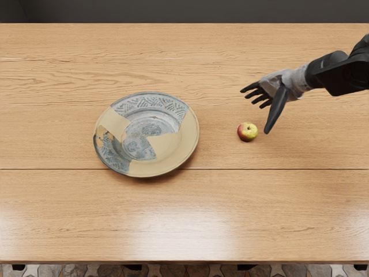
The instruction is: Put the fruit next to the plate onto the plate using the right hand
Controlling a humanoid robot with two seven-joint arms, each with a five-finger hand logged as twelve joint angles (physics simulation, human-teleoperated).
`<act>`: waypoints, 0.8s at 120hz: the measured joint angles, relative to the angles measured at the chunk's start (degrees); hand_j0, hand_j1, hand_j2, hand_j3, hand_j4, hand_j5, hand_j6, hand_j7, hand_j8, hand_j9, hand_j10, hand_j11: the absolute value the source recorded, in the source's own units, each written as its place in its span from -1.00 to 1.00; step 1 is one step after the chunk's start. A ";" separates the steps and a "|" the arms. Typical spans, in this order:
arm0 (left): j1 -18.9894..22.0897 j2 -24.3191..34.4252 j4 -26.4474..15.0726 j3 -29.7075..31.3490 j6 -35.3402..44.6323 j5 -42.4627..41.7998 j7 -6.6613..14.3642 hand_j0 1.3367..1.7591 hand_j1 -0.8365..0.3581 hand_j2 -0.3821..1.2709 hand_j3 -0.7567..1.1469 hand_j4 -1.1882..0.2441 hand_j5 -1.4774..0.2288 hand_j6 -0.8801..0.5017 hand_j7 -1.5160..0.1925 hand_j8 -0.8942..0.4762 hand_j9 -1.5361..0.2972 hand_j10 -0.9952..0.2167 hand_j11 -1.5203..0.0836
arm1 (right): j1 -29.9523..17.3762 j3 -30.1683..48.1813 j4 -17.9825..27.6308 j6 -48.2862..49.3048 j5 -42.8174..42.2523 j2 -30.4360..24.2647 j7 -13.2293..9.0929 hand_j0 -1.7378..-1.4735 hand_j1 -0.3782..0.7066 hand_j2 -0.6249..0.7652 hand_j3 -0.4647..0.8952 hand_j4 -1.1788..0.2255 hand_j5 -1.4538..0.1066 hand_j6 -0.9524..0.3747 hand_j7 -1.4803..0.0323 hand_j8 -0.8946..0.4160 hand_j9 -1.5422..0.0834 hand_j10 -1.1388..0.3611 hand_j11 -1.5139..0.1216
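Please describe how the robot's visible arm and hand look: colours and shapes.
Only the right arm shows. Its casing is black, smooth and rounded. The right hand has a light grey body and slim black fingers. No cables or markings can be seen.

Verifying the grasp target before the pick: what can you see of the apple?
The apple is small and round, yellow-green with a red blush on its left side and a dark dimple on top, so it seems to sit upright. It looks smooth and whole. It rests on the wooden table, to the right of the plate and clearly apart from it. The right hand hovers open just beyond it, with one finger pointing down beside the apple, seemingly not touching.
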 joint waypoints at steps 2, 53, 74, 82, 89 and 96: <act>0.00 0.00 0.00 0.00 -0.01 0.00 0.00 0.52 0.98 -0.54 -0.20 0.66 0.73 0.27 0.77 0.30 0.68 0.64 0.90 | -0.07 0.06 -0.18 0.00 0.00 0.20 0.00 -0.40 -0.90 -0.11 -0.32 0.65 0.83 0.40 0.92 0.33 0.86 0.49 0.82; 0.00 0.00 -0.02 0.00 0.01 -0.01 0.00 0.52 0.98 -0.54 -0.20 0.66 0.73 0.27 0.77 0.30 0.68 0.64 0.90 | 10.20 -14.07 8.02 -7.34 -6.15 4.68 0.00 -0.40 -0.90 -0.11 -0.32 0.65 0.83 0.40 0.92 0.33 0.86 0.49 0.82; 0.00 0.00 -0.01 0.01 0.02 0.00 0.00 0.52 0.98 -0.54 -0.20 0.66 0.73 0.27 0.77 0.30 0.68 0.64 0.90 | 12.63 -20.74 14.60 -14.10 -7.66 5.67 0.00 -0.40 -0.90 -0.11 -0.32 0.65 0.83 0.40 0.92 0.33 0.86 0.49 0.82; 0.00 0.00 -0.01 0.01 0.02 0.00 0.00 0.52 0.98 -0.54 -0.20 0.66 0.73 0.27 0.77 0.30 0.68 0.64 0.90 | 12.84 -22.93 18.54 -17.25 -7.87 4.19 0.00 -0.40 -0.90 -0.11 -0.32 0.65 0.83 0.40 0.92 0.33 0.86 0.49 0.82; 0.00 0.00 -0.01 0.01 0.02 -0.01 0.00 0.52 0.98 -0.54 -0.20 0.66 0.73 0.27 0.77 0.30 0.68 0.64 0.90 | 12.86 -24.23 21.50 -18.73 -7.96 1.82 0.00 -0.40 -0.90 -0.11 -0.32 0.65 0.83 0.40 0.92 0.33 0.86 0.49 0.82; 0.00 0.00 -0.01 0.00 0.02 -0.01 0.00 0.52 0.98 -0.54 -0.20 0.66 0.73 0.27 0.77 0.30 0.68 0.64 0.90 | 12.55 -25.29 23.44 -20.05 -8.02 0.51 0.00 -0.40 -0.90 -0.11 -0.32 0.65 0.83 0.40 0.92 0.33 0.86 0.49 0.82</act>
